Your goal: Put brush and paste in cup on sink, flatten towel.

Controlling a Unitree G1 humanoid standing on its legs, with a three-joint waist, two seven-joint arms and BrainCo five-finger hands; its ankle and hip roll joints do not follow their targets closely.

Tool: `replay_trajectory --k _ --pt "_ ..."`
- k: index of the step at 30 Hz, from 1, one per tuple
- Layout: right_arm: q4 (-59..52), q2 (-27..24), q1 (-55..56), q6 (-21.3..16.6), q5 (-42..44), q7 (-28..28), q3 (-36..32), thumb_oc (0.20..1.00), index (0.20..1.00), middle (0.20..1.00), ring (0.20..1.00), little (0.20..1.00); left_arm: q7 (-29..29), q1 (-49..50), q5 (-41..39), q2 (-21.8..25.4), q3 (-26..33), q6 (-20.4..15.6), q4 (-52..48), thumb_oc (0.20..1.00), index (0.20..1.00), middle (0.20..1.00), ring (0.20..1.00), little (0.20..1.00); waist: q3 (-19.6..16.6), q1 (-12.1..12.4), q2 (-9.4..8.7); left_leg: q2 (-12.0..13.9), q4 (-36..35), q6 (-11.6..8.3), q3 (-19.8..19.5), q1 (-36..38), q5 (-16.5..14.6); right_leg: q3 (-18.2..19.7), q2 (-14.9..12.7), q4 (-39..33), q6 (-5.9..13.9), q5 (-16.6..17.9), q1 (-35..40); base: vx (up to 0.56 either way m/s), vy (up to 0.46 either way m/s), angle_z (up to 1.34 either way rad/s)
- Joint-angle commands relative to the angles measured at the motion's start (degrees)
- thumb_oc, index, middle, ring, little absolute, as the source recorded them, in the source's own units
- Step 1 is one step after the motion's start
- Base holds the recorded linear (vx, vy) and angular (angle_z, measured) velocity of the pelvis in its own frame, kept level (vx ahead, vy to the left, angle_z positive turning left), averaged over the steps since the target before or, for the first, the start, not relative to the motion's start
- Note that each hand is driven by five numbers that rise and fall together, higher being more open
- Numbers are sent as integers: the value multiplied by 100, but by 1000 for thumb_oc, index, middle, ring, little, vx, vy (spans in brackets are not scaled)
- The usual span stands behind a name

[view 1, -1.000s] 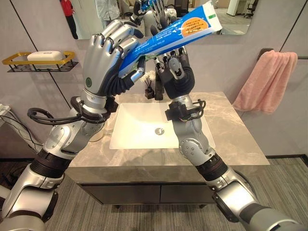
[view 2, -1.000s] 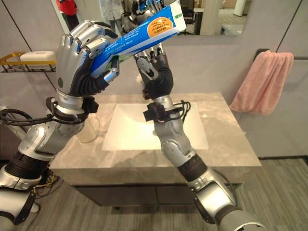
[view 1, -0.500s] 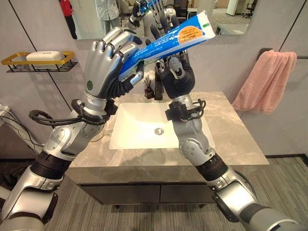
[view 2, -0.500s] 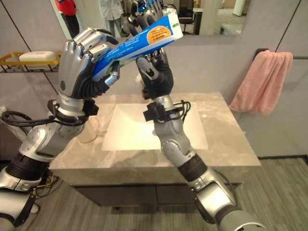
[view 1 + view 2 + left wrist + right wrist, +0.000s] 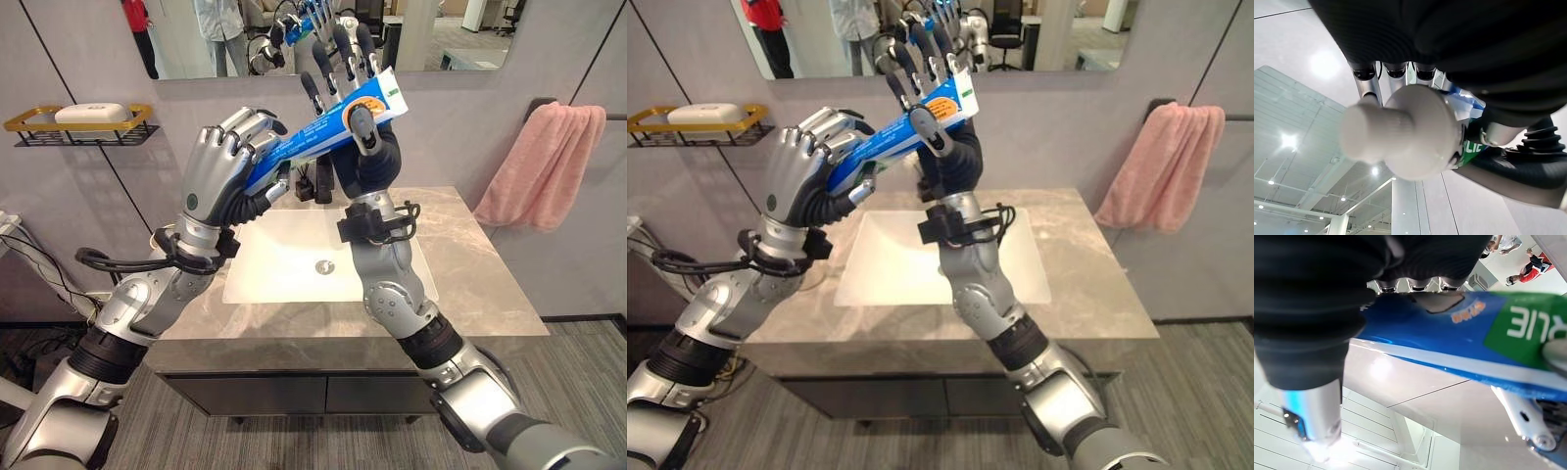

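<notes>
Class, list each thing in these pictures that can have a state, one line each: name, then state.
toothpaste tube: held in the air above the sink, tilted, capped end low
left hand: shut on the toothpaste tube's lower end
right hand: open, fingers straight, thumb against the tube's upper end
towel: hanging bunched on the wall hook, not flat
sink: dry basin, nothing in it
soap: lying in the wall shelf
</notes>
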Motion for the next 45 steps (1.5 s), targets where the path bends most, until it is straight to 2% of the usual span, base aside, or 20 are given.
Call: replay_trajectory --k 1,17,18,20,31,32,33,35,45 --pt "-367 154 -243 -190 -120 125 -62 1000 1000 1000 1000 1000 87 -483 -406 53 115 12 261 200 200 200 200 200 -115 6 -295 174 22 -64 -34 -58 0 -159 -478 39 234 32 152 0 0 0" --pt "-427 130 -154 -196 -236 87 -6 1000 1000 1000 1000 1000 145 -610 -494 -133 121 -4 237 200 200 200 200 200 -115 -54 -288 189 22 -69 -2 -65 -5 -132 -472 39 239 30 129 0 0 0" --pt "-430 129 -153 -203 -237 75 -11 950 950 950 950 950 145 -617 -490 -135 113 -6 240 200 200 200 200 200 -111 -56 -286 188 22 -67 1 -63 -5 -127 -471 39 239 29 129 0 0 0" --pt "-417 139 -147 -215 -215 67 -22 200 200 200 200 200 142 -615 -497 -146 87 -3 284 200 200 200 200 200 -106 -56 -283 187 22 -65 2 -62 -7 -125 -471 39 238 33 126 0 0 0" --pt "-404 171 -127 -267 -235 -15 -56 200 200 200 200 200 192 -555 -513 -180 97 7 318 200 200 200 200 200 -91 -52 -278 195 22 -64 -10 -68 -3 -141 -469 39 234 27 131 0 0 0" --pt "-413 189 -120 -276 -225 -18 -63 200 200 200 200 200 248 -536 -496 -214 128 24 318 395 395 395 395 395 -92 -48 -279 193 22 -62 -16 -70 -2 -138 -467 39 231 26 133 0 0 0" --pt "-414 189 -118 -277 -225 -18 -60 200 200 200 200 200 251 -530 -493 -216 130 25 316 467 467 467 467 467 -94 -49 -277 193 22 -62 -17 -70 -2 -138 -467 39 231 25 133 0 0 0" --pt "-412 189 -113 -291 -220 -30 -77 200 200 200 200 200 274 -504 -492 -251 145 37 303 1000 1000 1000 1000 1000 -91 -50 -279 195 22 -62 -21 -74 0 -140 -469 39 231 24 133 0 0 0" --pt "-424 256 -62 -493 -296 -279 -369 200 200 200 200 200 477 -179 -396 -271 491 88 -9 1000 1000 1000 1000 1000 -70 11 -266 175 22 -52 -76 -76 -26 -205 -484 39 232 -13 168 0 0 0"
